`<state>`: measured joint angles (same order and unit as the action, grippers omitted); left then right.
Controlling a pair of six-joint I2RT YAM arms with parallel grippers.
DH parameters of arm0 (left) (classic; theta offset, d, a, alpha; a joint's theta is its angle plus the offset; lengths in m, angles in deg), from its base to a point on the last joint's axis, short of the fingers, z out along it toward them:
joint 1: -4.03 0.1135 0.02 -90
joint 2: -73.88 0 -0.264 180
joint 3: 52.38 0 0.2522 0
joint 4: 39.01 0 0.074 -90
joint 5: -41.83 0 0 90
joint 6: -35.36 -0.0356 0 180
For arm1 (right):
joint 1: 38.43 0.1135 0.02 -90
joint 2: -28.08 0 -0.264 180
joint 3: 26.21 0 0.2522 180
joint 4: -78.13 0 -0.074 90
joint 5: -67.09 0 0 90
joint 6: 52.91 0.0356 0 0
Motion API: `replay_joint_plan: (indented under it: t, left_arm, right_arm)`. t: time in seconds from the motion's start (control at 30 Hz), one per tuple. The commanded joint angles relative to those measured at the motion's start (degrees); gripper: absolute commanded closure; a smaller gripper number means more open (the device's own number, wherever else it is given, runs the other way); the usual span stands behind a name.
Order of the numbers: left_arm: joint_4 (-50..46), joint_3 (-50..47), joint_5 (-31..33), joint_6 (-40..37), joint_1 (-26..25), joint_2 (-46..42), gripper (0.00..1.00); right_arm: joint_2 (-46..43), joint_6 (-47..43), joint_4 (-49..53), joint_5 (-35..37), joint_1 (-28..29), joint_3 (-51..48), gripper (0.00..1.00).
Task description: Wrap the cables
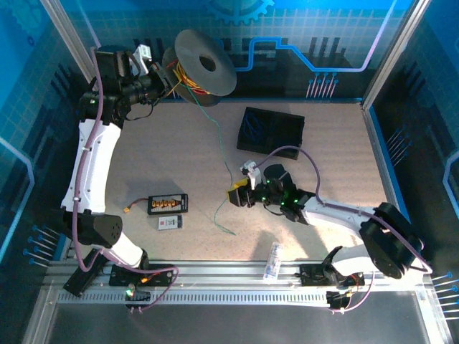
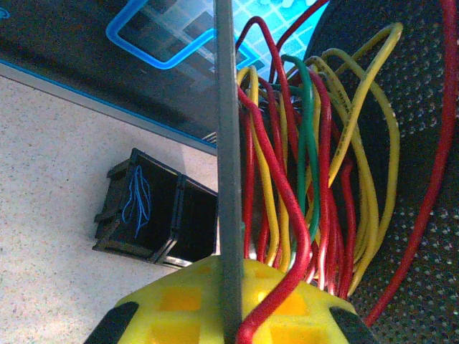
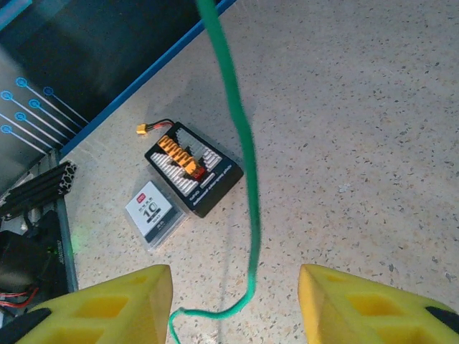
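The right gripper [image 3: 235,304] is standing with its yellow pads apart, straddling the green cable [image 3: 242,136] without touching it, so nothing is being grasped yet. The cable is running up and away from between the pads and curling on the table just below them. Off to the gripper's left, a black connector board [image 3: 193,172] and a small clear case [image 3: 152,213] are lying side by side.

Far across the table, the left gripper [image 2: 229,308] is clenching the thin grey flange of the spool [image 2: 229,107]. Right beyond its fingers, the wound cables [image 2: 301,179], red, yellow and green, are sitting in loose loops on the hub, so the wrapping appears to be partly done. Two things look to be remaining — the long green tail trailing from the spool down to the right gripper, and probably the blue wires [image 2: 135,195] lying in the black bin [image 2: 179,215] farther off.
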<state>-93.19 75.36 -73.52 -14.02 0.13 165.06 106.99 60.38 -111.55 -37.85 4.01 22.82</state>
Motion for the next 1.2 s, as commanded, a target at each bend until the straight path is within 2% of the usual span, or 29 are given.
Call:
replay_joint_plan:
  t: [0.0,0.07,0.17,0.23,0.3,0.47,0.67,0.83,0.93,1.17]
  left_arm:
    - [5.8,2.0,-2.7,1.0,0.3,-2.9,1.0]
    - [5.9,1.9,-2.8,1.0,0.3,-2.8,1.0]
    - [5.8,1.9,-2.9,1.0,0.3,-2.9,1.0]
    - [5.8,1.8,-3.1,1.0,0.3,-3.0,1.0]
    - [5.1,2.0,-3.4,0.5,0.3,-3.1,1.0]
    - [0.3,4.6,-4.7,-3.0,0.3,-3.4,1.0]
    - [-3.3,4.3,-7.5,-7.0,0.3,-5.0,1.0]
    - [-5.7,3.0,-10.5,-10.5,-0.8,-6.9,1.0]
    - [-9.6,3.5,-10.8,-15.0,-3.7,-7.3,1.0]
    - [-19.3,3.5,-8.0,-26.3,-13.2,-7.1,1.0]
  right_arm:
    - [2.0,-0.1,-7.2,1.6,0.6,-0.1,0.5]
    - [3.5,0.1,-8.6,2.1,0.6,0.0,0.52]
    - [5.8,0.4,-10.1,2.5,0.4,0.6,0.59]
    - [6.9,0.3,-10.2,2.5,0.1,1.1,0.75]
    - [6.8,-0.3,-7.1,3.4,-0.7,1.9,1.0]
    - [1.2,-3.1,6.6,9.4,-4.7,3.7,1.0]
    - [-1.8,-7.2,25.6,9.6,-16.9,9.7,1.0]
    - [4.7,-12.4,35.4,7.8,-25.6,19.4,1.0]
    - [8.9,-13.5,38.8,8.8,-29.8,25.4,1.0]
    - [18.3,-16.2,47.3,14.3,-33.5,43.0,1.0]
